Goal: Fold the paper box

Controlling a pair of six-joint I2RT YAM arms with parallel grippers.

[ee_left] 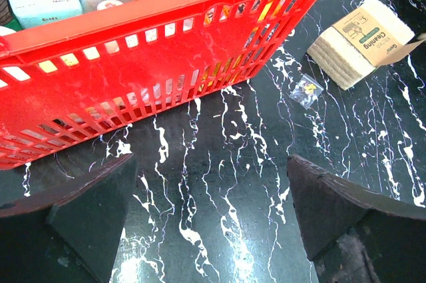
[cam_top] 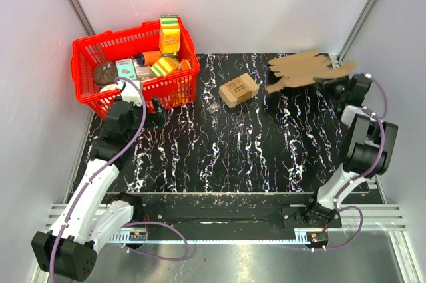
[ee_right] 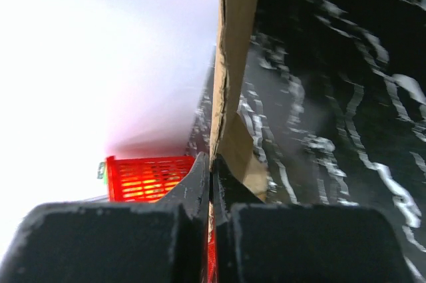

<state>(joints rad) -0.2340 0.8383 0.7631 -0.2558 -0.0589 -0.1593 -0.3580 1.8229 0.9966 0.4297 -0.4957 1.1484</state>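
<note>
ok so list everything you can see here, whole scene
paper box: one, plain brown flat sheet, far right
sponge stack: one, tan, in a printed brown cardboard sleeve, far middle
small clear bag: one, yellow bits inside, beside the sponge stack
shopping basket: one, red, far left
packaged goods: several, mixed colours, in the shopping basket
table: one, black with white veining
left gripper: one, black, open, near the shopping basket
right gripper: one, black, shut on the paper box's edge

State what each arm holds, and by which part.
Right gripper: the paper box, jaws pinched on its near edge. Left gripper: nothing, jaws open.
</note>
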